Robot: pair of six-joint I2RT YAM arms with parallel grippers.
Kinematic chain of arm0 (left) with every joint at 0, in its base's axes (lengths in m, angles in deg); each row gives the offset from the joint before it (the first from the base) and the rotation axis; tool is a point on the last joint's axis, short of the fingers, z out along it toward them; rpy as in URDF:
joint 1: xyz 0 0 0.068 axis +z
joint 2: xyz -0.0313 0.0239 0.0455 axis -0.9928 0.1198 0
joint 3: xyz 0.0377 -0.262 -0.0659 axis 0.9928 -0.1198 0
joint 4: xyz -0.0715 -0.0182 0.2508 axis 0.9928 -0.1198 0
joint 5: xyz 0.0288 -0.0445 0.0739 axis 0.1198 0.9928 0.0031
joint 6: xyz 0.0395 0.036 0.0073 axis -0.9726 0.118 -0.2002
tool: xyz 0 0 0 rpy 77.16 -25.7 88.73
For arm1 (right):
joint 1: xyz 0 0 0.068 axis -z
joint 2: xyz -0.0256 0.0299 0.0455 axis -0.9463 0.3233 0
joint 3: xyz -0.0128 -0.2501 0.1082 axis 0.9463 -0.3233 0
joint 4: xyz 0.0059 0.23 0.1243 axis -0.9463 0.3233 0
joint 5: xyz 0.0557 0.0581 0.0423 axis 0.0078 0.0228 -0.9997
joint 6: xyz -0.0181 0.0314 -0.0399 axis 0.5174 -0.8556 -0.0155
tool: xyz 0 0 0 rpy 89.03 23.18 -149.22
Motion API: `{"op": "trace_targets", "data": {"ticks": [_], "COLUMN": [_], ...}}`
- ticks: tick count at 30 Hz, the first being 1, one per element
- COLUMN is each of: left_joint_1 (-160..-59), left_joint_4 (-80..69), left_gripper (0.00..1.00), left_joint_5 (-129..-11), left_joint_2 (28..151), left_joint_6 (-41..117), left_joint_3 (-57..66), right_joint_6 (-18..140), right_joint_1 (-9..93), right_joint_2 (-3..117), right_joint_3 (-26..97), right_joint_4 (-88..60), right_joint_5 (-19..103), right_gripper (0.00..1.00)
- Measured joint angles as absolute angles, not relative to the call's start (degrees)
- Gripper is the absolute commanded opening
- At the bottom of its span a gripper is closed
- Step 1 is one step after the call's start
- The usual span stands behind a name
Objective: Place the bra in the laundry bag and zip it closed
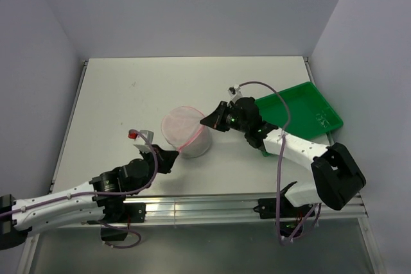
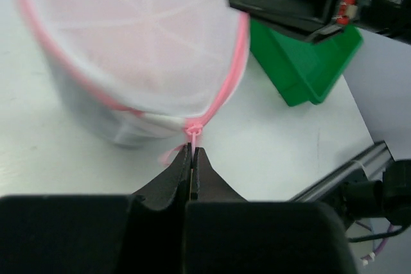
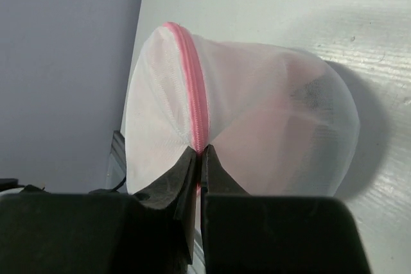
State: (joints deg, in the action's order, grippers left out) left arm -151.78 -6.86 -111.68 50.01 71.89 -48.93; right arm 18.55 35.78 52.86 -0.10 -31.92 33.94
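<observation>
**Desk:** What's each hand doing, and why there?

**Op:** My left gripper (image 2: 194, 153) is pinched fully together on the small pink zipper pull (image 2: 194, 133) at the near side of the laundry bag (image 1: 185, 131). My right gripper (image 3: 200, 157) is also squeezed closed, its tips biting the pink zipper rim (image 3: 192, 88) on the bag's right side. I read that as one hand anchoring the soft mesh so the other can draw the pull without dragging the whole pouch along.

**Desk:** Where's the bra?

**Op:** The bra (image 3: 282, 117) is inside. A pale pink mass shows through the mesh, and nothing hangs out. The bag stands mid-table (image 1: 128, 94) between my two grippers, with the lid domed over it. I can't tell how much of the seam is run.

**Desk:** Anything in the way?

**Op:** The green tray (image 1: 308, 104) sits at the right, behind my right arm and apart from the bag. The real obstacle, as I judge it, is my own right clamp. It sits on the rim the pull has to travel. The mesh is limp too, so it may bunch rather than feed.
</observation>
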Motion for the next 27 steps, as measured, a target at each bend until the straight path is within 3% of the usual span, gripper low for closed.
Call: {"op": "trace_targets", "data": {"ticks": [7, 14, 15, 17, 18, 19, 21, 22, 24, 27], "left_joint_1": [-151.83, -151.83, -151.83, -151.83, -151.85, -151.85, -151.83, -151.83, -151.83, -151.83], "left_joint_4": [-17.40, -16.39, -15.84, -15.84, -16.00, -16.48, -16.98, -17.48, -18.14, -20.04], "left_gripper": [0.00, 0.00, 0.14, 0.37, 0.58, 0.66, 0.98, 0.99, 0.99, 0.99], "left_joint_5": [-117.41, -118.81, -118.81, -119.16, -119.66, -120.32, -121.41, -122.04, -123.05, -123.64], "left_joint_2": [38.51, 45.95, 47.17, 48.46, 48.74, 48.81, 48.55, 48.15, 46.93, 45.33], "left_joint_6": [77.48, 76.28, 75.52, 73.53, 72.67, 72.00, 70.40, 69.44, 68.33, 67.25], "left_joint_3": [-49.25, -48.55, -48.20, -46.81, -45.89, -44.53, -41.89, -40.03, -36.45, -31.64], "right_joint_6": [21.66, 23.47, 23.69, 24.10, 24.34, 24.54, 25.13, 25.33, 25.61, 26.44], "right_joint_1": [37.81, 38.91, 39.06, 39.28, 39.52, 39.91, 40.33, 40.48, 40.55, 40.55], "right_joint_2": [57.91, 59.90, 59.88, 59.99, 60.12, 60.36, 60.88, 60.97, 61.02, 60.29], "right_joint_3": [4.63, 5.06, 5.06, 5.06, 5.06, 5.17, 5.41, 5.57, 6.02, 6.48], "right_joint_4": [-30.04, -29.71, -29.71, -29.58, -29.47, -29.25, -28.64, -28.33, -27.41, -26.06], "right_joint_5": [24.65, 22.97, 23.08, 23.60, 24.28, 24.92, 26.47, 26.99, 28.08, 29.64], "right_gripper": [0.00, 0.00, 0.01, 0.16, 0.25, 0.44, 0.62, 0.83, 0.99, 1.00]}}
